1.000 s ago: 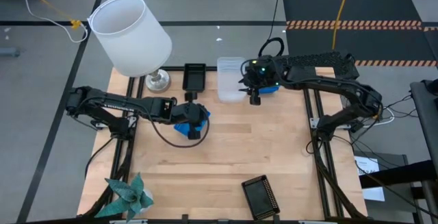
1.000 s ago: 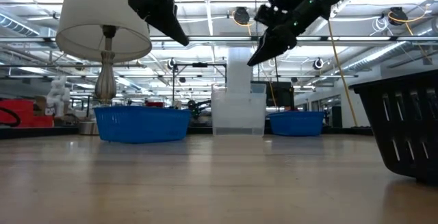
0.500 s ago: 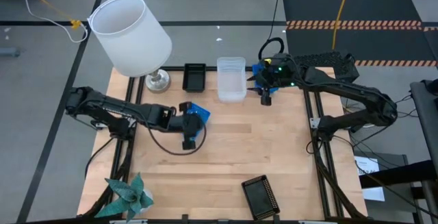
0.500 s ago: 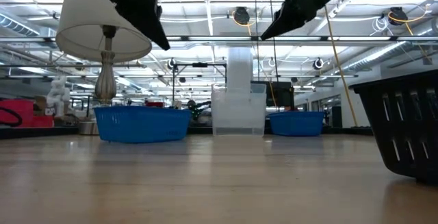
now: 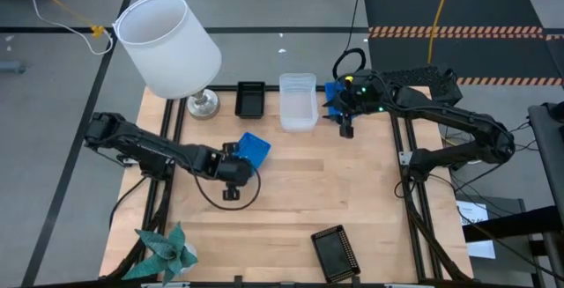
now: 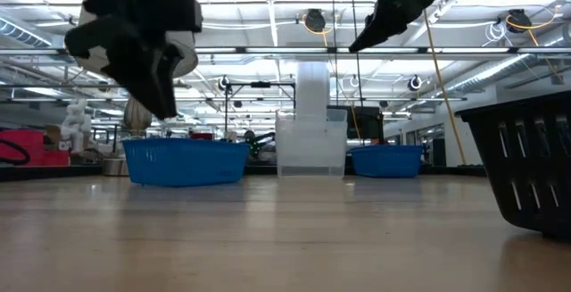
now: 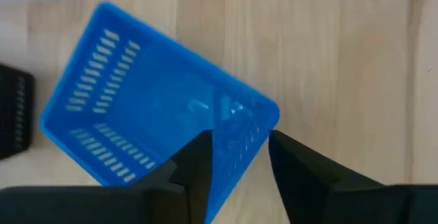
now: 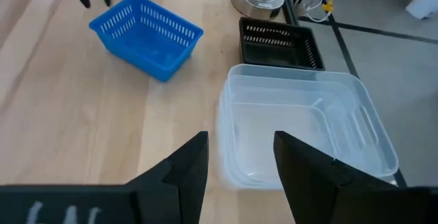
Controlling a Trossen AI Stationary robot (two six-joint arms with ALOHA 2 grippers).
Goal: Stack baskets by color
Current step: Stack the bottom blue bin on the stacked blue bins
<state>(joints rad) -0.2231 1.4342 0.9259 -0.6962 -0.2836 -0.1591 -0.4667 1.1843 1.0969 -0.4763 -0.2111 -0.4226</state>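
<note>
One blue basket [image 5: 254,147] [image 7: 150,135] stands upright on the table left of centre. My left gripper [image 5: 231,191] [image 7: 239,176] hangs open just above it on its near side, tipped steeply down, touching nothing. A second blue basket [image 5: 333,90] [image 6: 386,160] sits at the far right, partly under my right arm. My right gripper [image 5: 346,131] [image 8: 239,172] is open and empty, held high beside the clear baskets [image 5: 298,103] [image 8: 301,128]. One black basket [image 5: 250,99] stands at the far edge, another [image 5: 335,253] at the near edge.
A big white lamp [image 5: 167,46] stands at the far left corner, with its metal foot [image 5: 203,103] next to the far black basket. A teal potted plant stands at the near left corner. Bare wood [image 5: 300,191] fills the table's middle.
My left gripper has gone down and toward the table's near edge, off the top of the left blue basket, tipping more steeply down. My right gripper has risen and shifted toward the right edge, away from the clear baskets, then held still. No basket has moved.
</note>
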